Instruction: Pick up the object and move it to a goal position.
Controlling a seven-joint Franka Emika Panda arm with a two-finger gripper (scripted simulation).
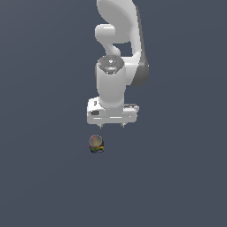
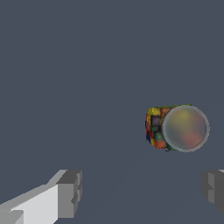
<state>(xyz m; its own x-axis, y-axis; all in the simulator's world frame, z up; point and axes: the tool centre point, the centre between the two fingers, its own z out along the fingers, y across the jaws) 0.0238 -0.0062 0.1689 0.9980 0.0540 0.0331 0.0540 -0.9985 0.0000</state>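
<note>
The object (image 1: 96, 144) is a tiny short can with a greyish-pink round top and a dark yellow, green and red side label. It stands upright on the dark grey floor. In the wrist view the object (image 2: 177, 128) lies ahead of the fingers and off toward one fingertip, not between them. My gripper (image 1: 111, 126) hangs above the floor, a little behind the can and toward the exterior view's right. It is open and empty, with two grey fingertips (image 2: 70, 192) set wide apart.
The white arm (image 1: 117, 66) rises behind the gripper toward the top of the exterior view. The plain dark grey floor (image 1: 177, 177) spreads all around.
</note>
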